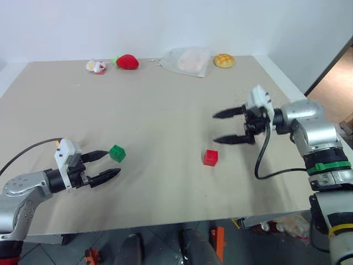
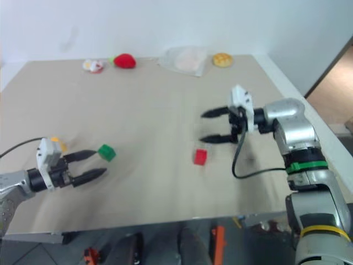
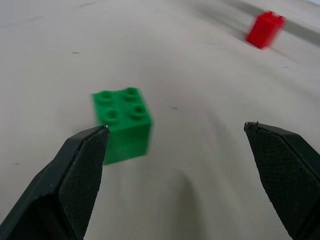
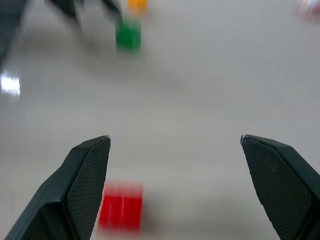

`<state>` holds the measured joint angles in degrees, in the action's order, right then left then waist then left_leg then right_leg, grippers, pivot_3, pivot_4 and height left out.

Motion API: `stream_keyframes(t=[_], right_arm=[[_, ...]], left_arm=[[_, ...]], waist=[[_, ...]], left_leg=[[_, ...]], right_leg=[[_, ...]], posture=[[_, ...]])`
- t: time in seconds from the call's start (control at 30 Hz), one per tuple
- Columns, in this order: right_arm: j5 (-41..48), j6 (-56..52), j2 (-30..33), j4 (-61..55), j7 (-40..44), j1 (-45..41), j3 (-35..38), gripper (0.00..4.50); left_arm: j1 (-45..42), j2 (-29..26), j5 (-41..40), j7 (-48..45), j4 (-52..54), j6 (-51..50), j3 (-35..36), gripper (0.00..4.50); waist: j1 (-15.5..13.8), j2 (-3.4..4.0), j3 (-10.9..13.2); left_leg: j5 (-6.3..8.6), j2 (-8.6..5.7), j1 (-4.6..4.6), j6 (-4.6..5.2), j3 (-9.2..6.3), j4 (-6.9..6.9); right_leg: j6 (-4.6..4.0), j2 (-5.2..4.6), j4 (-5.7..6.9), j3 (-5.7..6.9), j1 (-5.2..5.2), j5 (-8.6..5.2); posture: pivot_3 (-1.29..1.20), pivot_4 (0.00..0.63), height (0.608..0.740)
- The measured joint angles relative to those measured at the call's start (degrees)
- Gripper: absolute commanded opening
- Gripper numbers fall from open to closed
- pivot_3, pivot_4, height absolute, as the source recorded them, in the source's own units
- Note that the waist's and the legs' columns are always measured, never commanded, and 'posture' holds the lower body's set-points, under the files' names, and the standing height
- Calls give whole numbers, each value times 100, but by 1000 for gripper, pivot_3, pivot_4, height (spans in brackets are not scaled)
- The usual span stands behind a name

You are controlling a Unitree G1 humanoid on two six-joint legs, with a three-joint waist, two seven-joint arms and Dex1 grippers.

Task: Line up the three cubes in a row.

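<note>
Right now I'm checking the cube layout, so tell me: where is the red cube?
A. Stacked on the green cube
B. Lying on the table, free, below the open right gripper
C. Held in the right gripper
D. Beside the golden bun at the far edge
B: the red cube sits alone on the table, with the right gripper open above it and holding nothing.

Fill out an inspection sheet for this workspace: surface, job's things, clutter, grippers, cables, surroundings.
Surface: beige table, flat.
Job's things: green cube by the left gripper; red cube alone mid-table; yellow-orange cube behind the left wrist. Not in a row.
Clutter: plush strawberry, bun, plastic bag, small wrapper along the far edge.
Grippers: left gripper open, empty; right gripper open, empty, above the table.
Cables: black cable on the right arm.
Surroundings: white wall.
</note>
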<state>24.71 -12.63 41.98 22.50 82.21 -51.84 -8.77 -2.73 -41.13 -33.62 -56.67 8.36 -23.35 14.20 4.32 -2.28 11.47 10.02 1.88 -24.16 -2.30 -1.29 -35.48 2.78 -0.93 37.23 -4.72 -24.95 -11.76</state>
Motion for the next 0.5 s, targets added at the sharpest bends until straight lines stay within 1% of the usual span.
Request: stream_keyframes(t=[0.17,0.23,0.37,0.5], right_arm=[[88,-476,-158,-833,-367,737,75,4333],[87,-599,-254,-1000,-495,934,72,4333],[87,-748,-299,-1381,-645,1100,78,4333],[89,-826,-305,-1473,-719,1120,85,4333]], left_arm=[[-110,183,246,192,-272,234,-45,4500],[-195,227,302,251,-366,250,-81,4500],[-360,352,334,293,-449,326,-85,4500],[-428,435,338,357,-529,325,-106,4500]], waist=[[-55,-3,-2],[-60,-2,-1],[-68,-2,-1],[-69,-2,-1]], left_leg=[[0,-7,-15,0,0,-2],[0,-7,-22,0,2,-5],[0,-3,-17,0,4,-8],[-1,2,-17,1,4,-16]], right_leg=[[11,-6,-2,-2,-4,-2],[32,-5,-1,-4,-12,12],[24,-2,-1,-3,-11,16],[14,3,-1,-3,-10,19]], posture=[[0,150,740],[0,150,740],[0,150,740],[0,150,740]])
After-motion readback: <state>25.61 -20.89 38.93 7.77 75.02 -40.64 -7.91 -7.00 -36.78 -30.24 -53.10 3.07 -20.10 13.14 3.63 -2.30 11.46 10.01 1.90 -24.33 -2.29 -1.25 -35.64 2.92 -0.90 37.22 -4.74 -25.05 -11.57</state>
